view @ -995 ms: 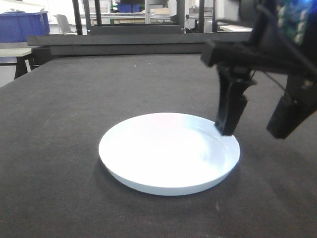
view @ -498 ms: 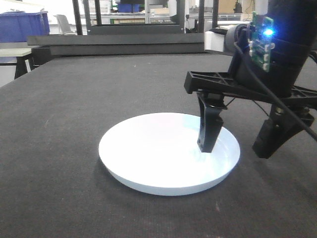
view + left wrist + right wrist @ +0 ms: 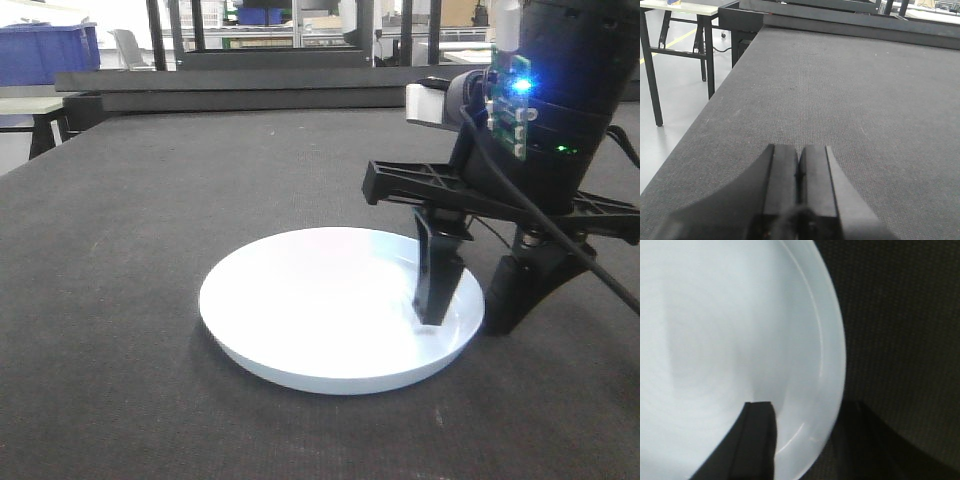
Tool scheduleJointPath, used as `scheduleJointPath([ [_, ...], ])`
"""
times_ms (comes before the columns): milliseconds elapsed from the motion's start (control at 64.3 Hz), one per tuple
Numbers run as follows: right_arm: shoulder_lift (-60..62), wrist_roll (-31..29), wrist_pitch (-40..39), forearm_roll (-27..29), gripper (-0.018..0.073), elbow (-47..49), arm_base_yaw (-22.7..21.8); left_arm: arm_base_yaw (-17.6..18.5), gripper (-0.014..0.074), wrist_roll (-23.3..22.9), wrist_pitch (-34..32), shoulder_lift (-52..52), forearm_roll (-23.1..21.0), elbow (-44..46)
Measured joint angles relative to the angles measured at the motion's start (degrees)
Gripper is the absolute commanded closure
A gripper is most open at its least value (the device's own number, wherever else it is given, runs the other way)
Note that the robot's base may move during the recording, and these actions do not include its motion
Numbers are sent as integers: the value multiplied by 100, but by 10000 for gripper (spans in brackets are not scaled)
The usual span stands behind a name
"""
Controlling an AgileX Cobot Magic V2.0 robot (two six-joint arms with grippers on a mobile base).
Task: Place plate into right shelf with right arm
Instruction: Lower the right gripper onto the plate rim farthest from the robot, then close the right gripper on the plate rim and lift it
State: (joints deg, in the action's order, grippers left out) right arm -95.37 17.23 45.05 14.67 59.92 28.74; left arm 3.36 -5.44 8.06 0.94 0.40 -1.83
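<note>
A white round plate [image 3: 320,300] lies flat on the black table [image 3: 150,200]. My right gripper [image 3: 466,322] is open and low over the plate's right rim. One finger [image 3: 437,285] stands inside the plate and the other [image 3: 515,290] stands outside it on the table. The right wrist view shows the plate [image 3: 730,330] with its rim between the two fingers of the gripper [image 3: 807,410]. My left gripper [image 3: 799,150] is shut and empty above bare table, away from the plate. Shelves show in the front view, behind the table.
A long dark bar [image 3: 250,85] runs along the table's far edge. A blue bin [image 3: 45,50] and racks stand behind it. The table's left edge [image 3: 705,115] drops to the floor beside a side table's legs [image 3: 652,65].
My right gripper has come down and to the left. Its inner finger moved from the plate's far right rim into the plate, and the outer finger closed in on the rim.
</note>
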Motion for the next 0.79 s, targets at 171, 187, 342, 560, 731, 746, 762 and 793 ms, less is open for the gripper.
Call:
scheduleJointPath([
  [171, 0, 14, 18, -46, 469, 0, -104, 0, 643, 0, 0, 0, 0, 0],
  [187, 0, 24, 18, -46, 480, 0, -103, 0, 643, 0, 0, 0, 0, 0],
  [342, 0, 29, 60, -197, 489, 12, -141, 0, 643, 0, 0, 0, 0, 0],
  [560, 137, 29, 124, -542, 489, 82, -141, 0, 643, 0, 0, 0, 0, 0],
  [731, 679, 29, 174, -857, 489, 201, -141, 0, 643, 0, 0, 0, 0, 0],
  [746, 739, 29, 174, -903, 489, 210, -141, 0, 643, 0, 0, 0, 0, 0],
  [762, 834, 29, 174, -915, 489, 210, -141, 0, 643, 0, 0, 0, 0, 0],
  [793, 1004, 29, 186, -942, 489, 215, -143, 0, 643, 0, 0, 0, 0, 0],
])
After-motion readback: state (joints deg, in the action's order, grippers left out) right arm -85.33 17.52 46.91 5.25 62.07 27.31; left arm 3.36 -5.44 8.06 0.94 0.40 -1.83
